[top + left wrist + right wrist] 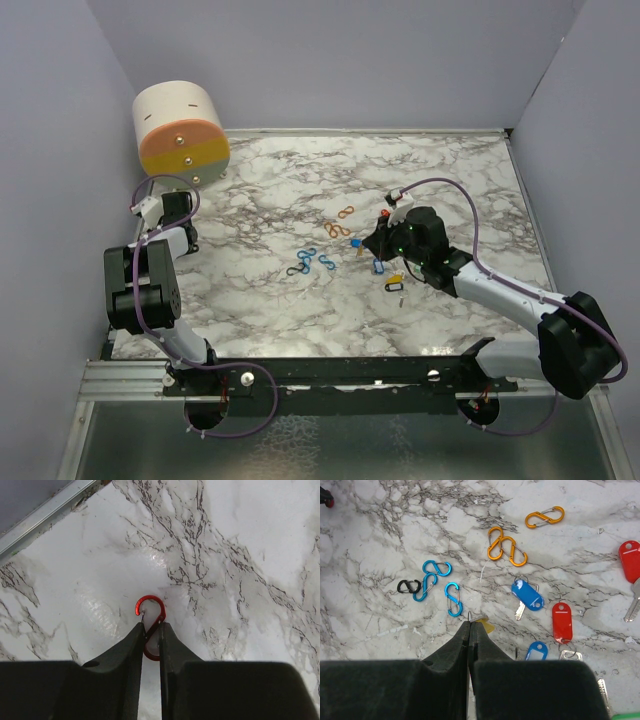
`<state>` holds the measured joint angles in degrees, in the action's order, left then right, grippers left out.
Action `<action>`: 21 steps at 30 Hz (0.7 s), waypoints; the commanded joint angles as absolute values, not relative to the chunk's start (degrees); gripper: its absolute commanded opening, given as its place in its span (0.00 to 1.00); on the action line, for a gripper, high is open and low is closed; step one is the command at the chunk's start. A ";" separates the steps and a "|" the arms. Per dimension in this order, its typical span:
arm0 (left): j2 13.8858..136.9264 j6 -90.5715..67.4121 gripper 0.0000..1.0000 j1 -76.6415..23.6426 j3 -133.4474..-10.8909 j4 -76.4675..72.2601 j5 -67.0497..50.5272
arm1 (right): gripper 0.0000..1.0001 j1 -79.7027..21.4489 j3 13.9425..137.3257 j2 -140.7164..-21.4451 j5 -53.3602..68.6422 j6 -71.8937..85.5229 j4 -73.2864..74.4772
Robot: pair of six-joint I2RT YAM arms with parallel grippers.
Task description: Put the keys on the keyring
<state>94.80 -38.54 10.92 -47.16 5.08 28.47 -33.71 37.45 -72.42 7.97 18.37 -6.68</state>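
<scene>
Between the fingers of my left gripper (151, 631) a red clip (150, 611) sits clamped, low over the marble table (240, 555). My right gripper (470, 626) is pinched together, a thin wire loop (470, 614) poking from its tips and a yellow tag (486, 626) just beside. The keys (527, 595), blue- and red-tagged, lie loose on its right.

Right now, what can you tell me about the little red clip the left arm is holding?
The red clip is a thin figure-eight loop of shiny metal with silvery wire gates. The left tool pinches its middle between two dark fingers, the upper loop sticking out past the tips, over the marble table.
</scene>
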 commanded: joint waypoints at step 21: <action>90.76 -33.67 0.00 9.34 -47.27 5.02 22.16 | 0.01 -34.17 39.02 -72.24 6.81 18.81 -7.68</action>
<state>93.73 -35.35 10.46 -47.13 4.64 24.80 -33.80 37.45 -72.42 7.94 18.37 -6.70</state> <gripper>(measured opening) 0.179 0.013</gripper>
